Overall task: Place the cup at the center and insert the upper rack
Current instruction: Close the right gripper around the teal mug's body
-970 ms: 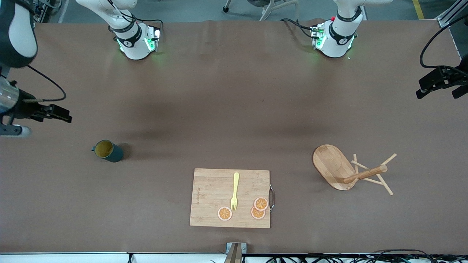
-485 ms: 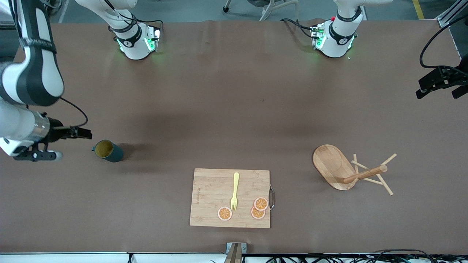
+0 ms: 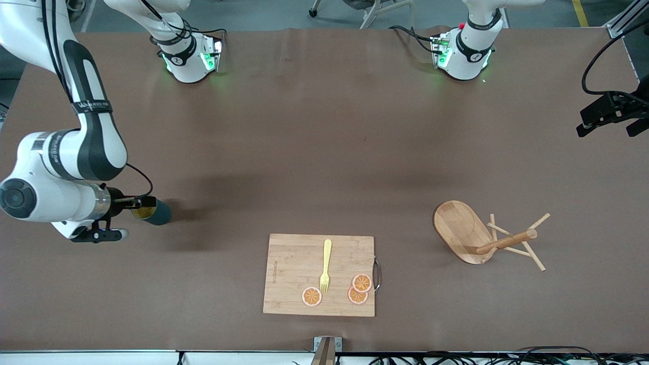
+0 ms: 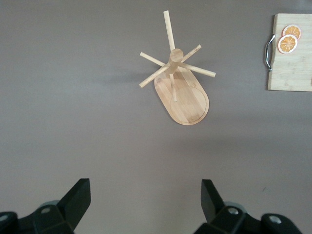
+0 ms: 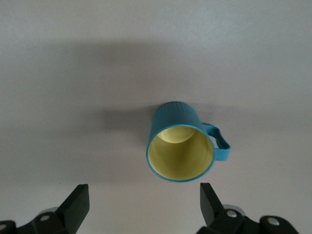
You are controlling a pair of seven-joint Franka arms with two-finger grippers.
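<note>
Over the teal cup (image 3: 154,213), right gripper (image 3: 136,204) hovers jaws wide; left gripper (image 3: 611,120) waits, spread, above the table edge.

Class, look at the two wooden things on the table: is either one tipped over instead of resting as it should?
Neither: the upper rack stands upright, its oval base flat on the table and its post pointing up. The cutting board lies flat.
</note>
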